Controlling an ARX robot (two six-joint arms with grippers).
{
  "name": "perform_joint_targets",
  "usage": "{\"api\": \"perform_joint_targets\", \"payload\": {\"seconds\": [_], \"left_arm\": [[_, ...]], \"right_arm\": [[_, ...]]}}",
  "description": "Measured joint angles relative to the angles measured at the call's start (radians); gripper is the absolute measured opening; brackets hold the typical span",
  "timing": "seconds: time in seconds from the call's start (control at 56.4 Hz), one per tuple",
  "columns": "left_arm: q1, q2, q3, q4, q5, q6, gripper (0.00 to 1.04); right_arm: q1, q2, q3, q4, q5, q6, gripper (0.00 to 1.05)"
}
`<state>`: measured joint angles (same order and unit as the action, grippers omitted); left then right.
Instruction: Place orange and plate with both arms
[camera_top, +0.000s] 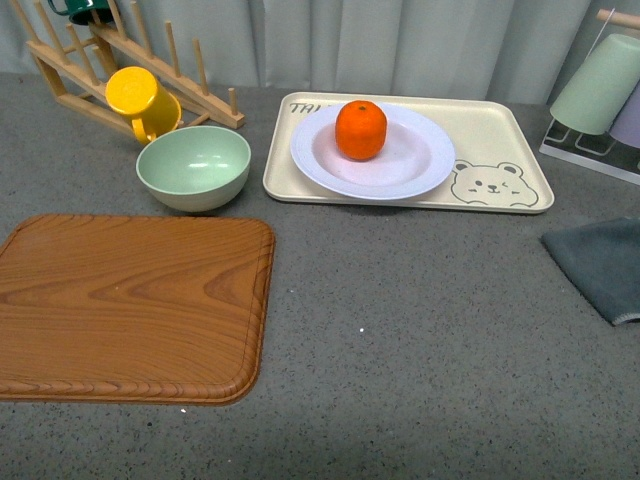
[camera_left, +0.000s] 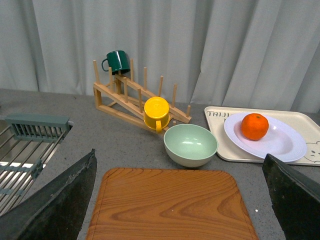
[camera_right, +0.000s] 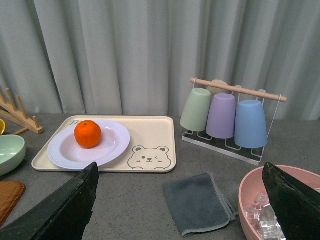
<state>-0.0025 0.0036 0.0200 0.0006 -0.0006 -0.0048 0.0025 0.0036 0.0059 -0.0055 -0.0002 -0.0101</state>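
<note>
Grippers, left (camera_left: 180, 200) and right (camera_right: 180, 200), both hang with jaws spread wide and empty, well short of the cream bear tray (camera_top: 500, 125). On it sits the plate (camera_top: 415, 160), stiff, probably light, best pinched at its ridged rim. Its 1 orange (camera_top: 360, 129) looks firm and apt to roll, so grip it across the middle; the green bowl (camera_top: 194, 167) is empty.

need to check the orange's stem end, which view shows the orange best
The front view: the orange is whole there, unobstructed on the plate. Both wrist views show it whole too, at about the same size. No view shows a clear stem dimple.
</note>
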Motion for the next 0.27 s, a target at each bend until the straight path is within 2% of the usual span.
{"api": "perform_joint_targets", "payload": {"seconds": [0.266], "left_arm": [[0.000,0.000,0.000,0.000,0.000,0.000,0.98]], "right_arm": [[0.000,0.000,0.000,0.000,0.000,0.000,0.96]]}}
